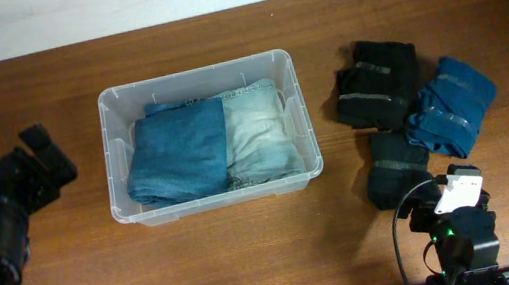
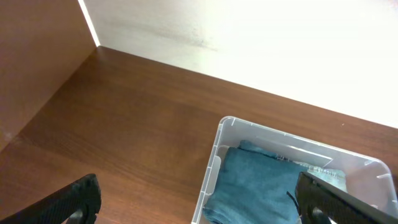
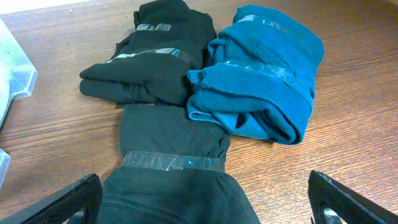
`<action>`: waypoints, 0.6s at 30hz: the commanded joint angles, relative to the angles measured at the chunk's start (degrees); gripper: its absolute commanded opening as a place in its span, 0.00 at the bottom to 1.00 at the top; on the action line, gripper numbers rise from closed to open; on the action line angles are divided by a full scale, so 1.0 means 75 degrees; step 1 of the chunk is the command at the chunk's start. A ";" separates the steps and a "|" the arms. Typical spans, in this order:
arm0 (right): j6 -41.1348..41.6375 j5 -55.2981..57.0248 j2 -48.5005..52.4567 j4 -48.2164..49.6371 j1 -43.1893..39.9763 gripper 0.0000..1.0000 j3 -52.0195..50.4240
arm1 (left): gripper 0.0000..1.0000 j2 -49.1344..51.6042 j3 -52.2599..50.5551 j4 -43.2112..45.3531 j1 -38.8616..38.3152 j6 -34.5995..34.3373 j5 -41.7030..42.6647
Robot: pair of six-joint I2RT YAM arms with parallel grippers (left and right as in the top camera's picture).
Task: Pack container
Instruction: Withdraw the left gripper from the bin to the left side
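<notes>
The clear plastic container [image 1: 198, 82] sits mid-table and holds a folded dark blue denim piece [image 1: 175, 154] on the left and a light blue denim piece [image 1: 259, 137] on the right. It also shows in the left wrist view [image 2: 214, 165]. My left gripper [image 2: 199, 208] is open and empty, at the container's left side. My right gripper [image 3: 205, 205] is open, straddling a taped black garment bundle [image 3: 171, 186] without touching it. A second black bundle [image 3: 152, 62] and a blue bundle [image 3: 261, 81] lie beyond it.
The three bundles lie right of the container in the overhead view: black [image 1: 377, 82], blue [image 1: 451, 105], small black [image 1: 396, 167]. A white wall [image 2: 249, 43] borders the table's far edge.
</notes>
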 commanded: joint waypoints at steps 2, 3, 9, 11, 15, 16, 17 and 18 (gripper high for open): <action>-0.0055 0.0015 -0.0058 0.0000 -0.0055 0.98 -0.0064 | 1.00 -0.0009 0.0047 -0.0254 0.0035 0.0061 0.0026; -0.0055 0.0015 -0.0058 0.0000 -0.0055 0.98 -0.0064 | 1.00 -0.0009 0.0047 -0.0347 0.0032 0.0061 0.0029; -0.0055 0.0015 -0.0058 0.0000 -0.0055 0.98 -0.0064 | 1.00 0.0044 0.0032 -0.0866 0.0032 0.0061 0.0029; -0.0055 0.0015 -0.0058 0.0000 -0.0055 0.98 -0.0064 | 1.00 0.0044 0.0032 -0.0895 0.0032 0.0058 0.0032; -0.0055 0.0015 -0.0058 0.0414 -0.0055 0.98 -0.0070 | 1.00 0.0044 0.0032 -0.0941 0.0032 0.0061 0.0029; -0.0052 0.0003 -0.0058 0.0595 -0.0055 0.98 -0.0070 | 1.00 0.0044 0.0032 -0.1003 0.0032 0.0061 0.0029; -0.0047 -0.0157 -0.0058 0.0737 -0.0055 0.98 -0.0070 | 1.00 0.0044 0.0032 -0.1058 0.0032 0.0061 0.0029; 0.0070 -0.0629 -0.0058 0.0860 -0.0055 0.99 -0.0070 | 1.00 0.0044 0.0032 -0.1110 0.0032 0.0061 0.0029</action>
